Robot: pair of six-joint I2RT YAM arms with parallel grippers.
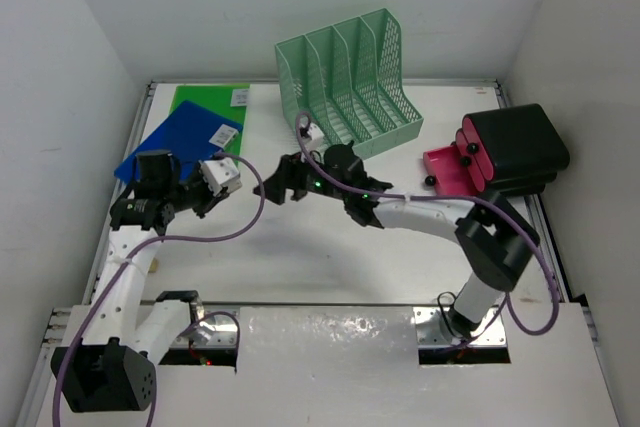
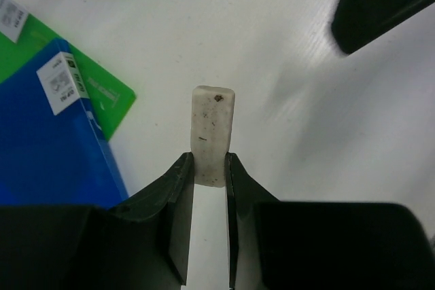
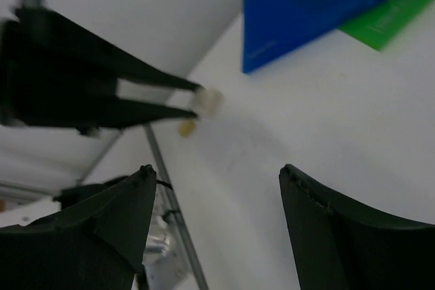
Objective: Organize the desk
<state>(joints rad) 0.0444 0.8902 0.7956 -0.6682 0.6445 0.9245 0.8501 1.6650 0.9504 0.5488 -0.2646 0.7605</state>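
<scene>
The bench (image 1: 320,267), white and wide with metal rails along its edges, lay under both arms. It carried everything: the mint-green file rack (image 1: 350,77) at the far side, a black case (image 1: 515,142) over a pink tray (image 1: 440,169) at the right, and a blue folder (image 1: 175,142) lying partly over a green folder (image 1: 205,99) in the far left corner.

I judged the tidying to be in a carrying step. One small thing was lifted, while the folders were not yet in the rack. The next move, I think, called for a choice: either pass the piece to the other arm or set it down in a proper place. In both cases the grip had to be firm, because only one end of the piece was pinched.

The right jaws were wide apart and held nothing. They hung above the middle of the bench and faced the left arm.

The left jaws were nearly together, clamped on the lower end of a small white block (image 2: 213,134). It looked like an eraser with a dark speck near its free end. It stood out past the fingertips, near the corner of the green folder.
</scene>
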